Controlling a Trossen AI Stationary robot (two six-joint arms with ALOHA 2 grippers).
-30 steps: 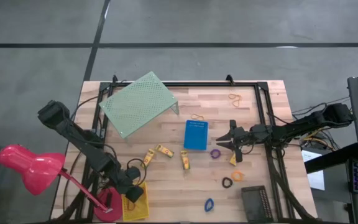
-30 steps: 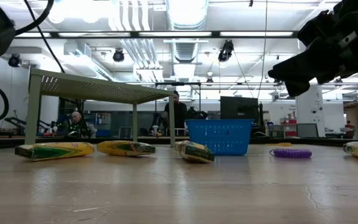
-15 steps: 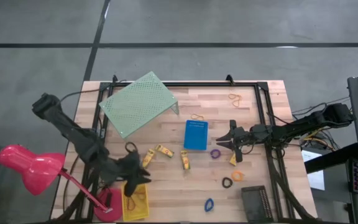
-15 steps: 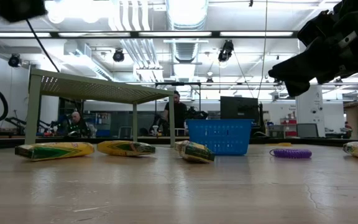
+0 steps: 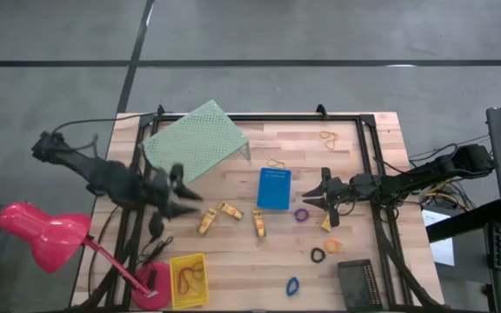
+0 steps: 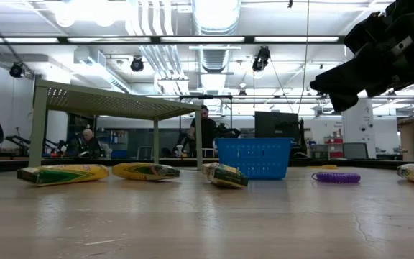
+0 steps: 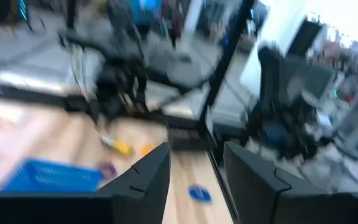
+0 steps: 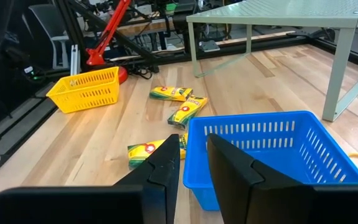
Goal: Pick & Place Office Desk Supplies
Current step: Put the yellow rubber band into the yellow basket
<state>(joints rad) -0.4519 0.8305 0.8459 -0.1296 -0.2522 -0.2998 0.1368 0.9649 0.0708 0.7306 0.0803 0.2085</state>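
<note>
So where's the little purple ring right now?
In the high view the purple ring lies on the table right of the blue bin, just below the right gripper; the low view shows it flat on the wood.

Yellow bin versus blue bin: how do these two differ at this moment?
Colour: the yellow bin is bright yellow, the blue bin deep blue.
Place: the yellow bin sits at the table's left front corner, the blue bin near its middle.
Contents: the yellow bin holds rubber bands; the blue bin shows nothing inside.
Both are small rectangular baskets with slotted walls.
</note>
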